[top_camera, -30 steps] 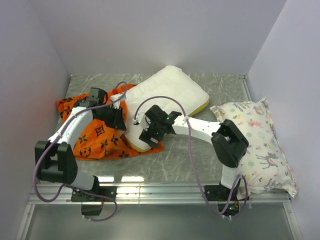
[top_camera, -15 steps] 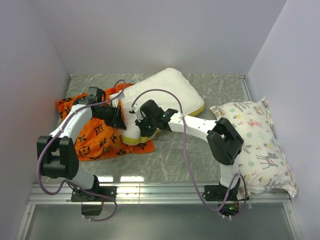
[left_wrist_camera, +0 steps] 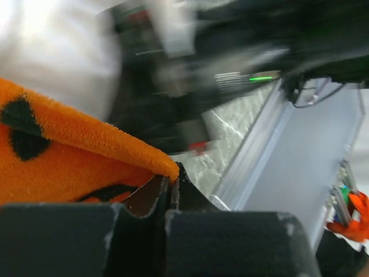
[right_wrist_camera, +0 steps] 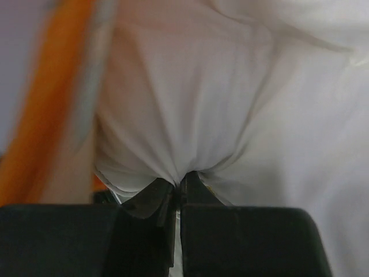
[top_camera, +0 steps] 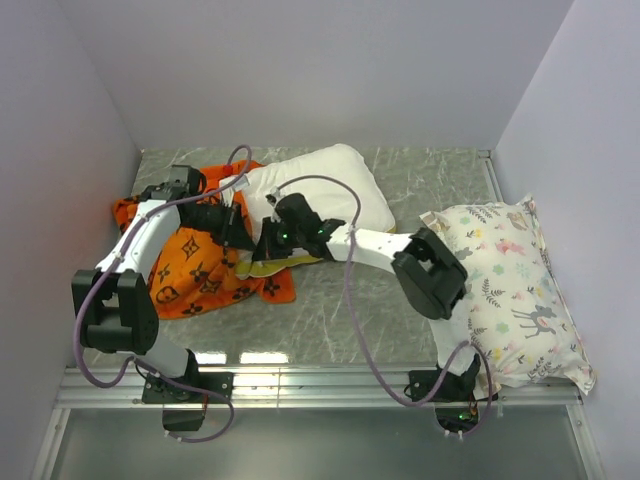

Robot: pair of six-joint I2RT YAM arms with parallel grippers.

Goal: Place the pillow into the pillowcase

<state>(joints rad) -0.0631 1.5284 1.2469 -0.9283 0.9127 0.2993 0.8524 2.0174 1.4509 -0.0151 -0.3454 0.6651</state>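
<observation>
Orange fabric with black monograms, the pillowcase (top_camera: 195, 275) lies bunched on the grey marbled bench (top_camera: 340, 310) at centre left of the overhead view. The white pillow (top_camera: 320, 180) lies just right of it, above centre. Its lower left corner overlaps the case's edge, and a strip of yellow band shows there. Both arms meet at that overlap.

The left fingers (top_camera: 238, 238) are closed on the pillowcase. In the left wrist view a fuzzy orange hem runs in from the left and ends pinched between the two dark tips at bottom centre. The right fingers (top_camera: 266, 244), just right of them, are closed on the pillow. The right wrist view shows white cloth gathered into creases that converge at the tips at bottom centre, with a blurred orange strip along the left edge.

A deer-printed pillow (top_camera: 515, 285) rests well apart at the right side of the bench.
</observation>
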